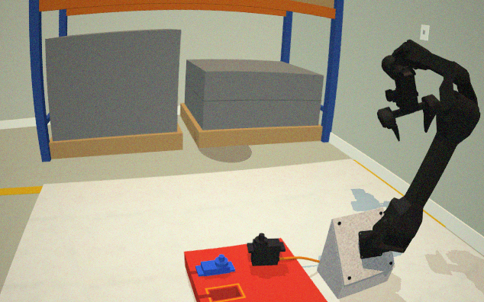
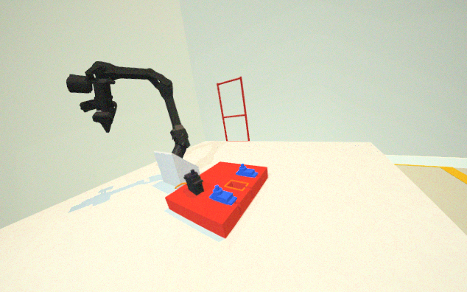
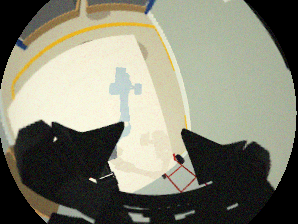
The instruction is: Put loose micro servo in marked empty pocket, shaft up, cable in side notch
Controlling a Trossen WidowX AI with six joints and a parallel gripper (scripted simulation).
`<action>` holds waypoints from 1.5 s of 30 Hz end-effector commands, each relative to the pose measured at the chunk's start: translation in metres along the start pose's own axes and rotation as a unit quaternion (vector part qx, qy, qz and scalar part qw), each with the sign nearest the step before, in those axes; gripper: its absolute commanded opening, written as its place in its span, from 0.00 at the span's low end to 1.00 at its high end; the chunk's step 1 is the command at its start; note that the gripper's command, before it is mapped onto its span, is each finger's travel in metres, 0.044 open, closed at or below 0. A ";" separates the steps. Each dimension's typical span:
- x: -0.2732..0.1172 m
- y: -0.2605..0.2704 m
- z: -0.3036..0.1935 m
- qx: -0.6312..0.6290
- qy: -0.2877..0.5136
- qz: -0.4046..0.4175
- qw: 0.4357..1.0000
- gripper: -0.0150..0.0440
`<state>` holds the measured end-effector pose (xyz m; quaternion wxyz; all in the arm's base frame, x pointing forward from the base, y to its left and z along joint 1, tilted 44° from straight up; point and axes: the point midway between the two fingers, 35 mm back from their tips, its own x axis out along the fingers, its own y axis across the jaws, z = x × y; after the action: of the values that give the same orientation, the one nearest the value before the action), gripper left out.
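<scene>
The loose black servo [image 1: 265, 256] [image 2: 194, 183] stands on the red deck [image 1: 279, 287] [image 2: 202, 206] with its output shaft up, looking slightly tilted in the exterior view. Its orange cable [image 1: 299, 258] runs off the deck edge toward the arm's base. The empty pocket's orange outline [image 1: 242, 290] [image 2: 241, 181] is away from that servo, with a side notch at the deck's edge. A blue servo [image 1: 215, 268] [image 2: 224, 197] sits on one side of the pocket, another blue servo [image 2: 247, 172] on the other. My gripper [image 1: 412, 136] [image 2: 107, 130] [image 3: 153, 128] is open and empty, high above and well away from the deck.
The arm's grey wedge base [image 1: 330, 259] [image 2: 166, 169] stands close beside the deck, near the loose servo's cable. A wall rises beyond the arm. A rack with grey boxes [image 1: 114, 88] stands behind the table, and a red frame [image 2: 247, 125] stands beyond its opposite edge.
</scene>
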<state>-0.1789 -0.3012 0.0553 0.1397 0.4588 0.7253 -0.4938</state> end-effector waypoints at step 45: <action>-0.078 0.360 -0.204 -0.684 -0.114 0.199 0.692 1.00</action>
<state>0.1903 -0.1593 -0.0116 0.5748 0.3242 0.7467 0.0837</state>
